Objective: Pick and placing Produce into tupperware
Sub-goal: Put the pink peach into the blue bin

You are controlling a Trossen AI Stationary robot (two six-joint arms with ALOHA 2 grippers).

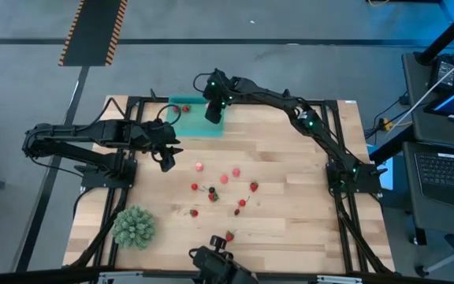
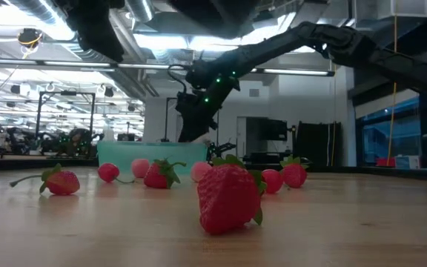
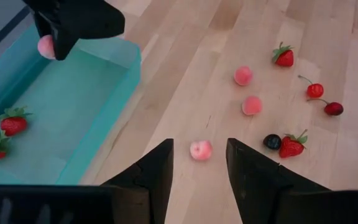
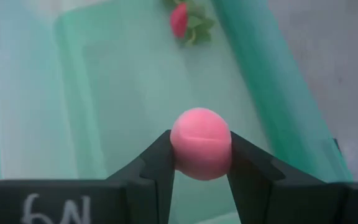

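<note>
The teal tupperware (image 1: 191,122) sits at the table's far side, with two strawberries (image 3: 13,122) lying inside near its left end. My right gripper (image 4: 199,134) hangs over it, shut on a round pink fruit (image 4: 201,144). My left gripper (image 3: 199,143) hovers open over the table just in front of the tupperware's near edge. A pink fruit (image 3: 201,150) lies on the wood below the gap between its fingers. Several more red and pink fruits (image 1: 225,178) lie scattered mid-table, among them a dark one (image 3: 272,141). My right gripper pinches the round pink fruit by its two sides (image 4: 178,146) between its two fingers. The fingers come from above, pointing down. The fruit is lifted clear above the tupperware's floor (image 4: 104,93).
A spiky green plant-like ball (image 1: 135,226) stands near the table's near-left corner. A strawberry (image 2: 228,196) lies close to the low camera at the near edge. Black frame rails (image 1: 345,213) run along the table's sides. Bare wood lies to the right of the fruits.
</note>
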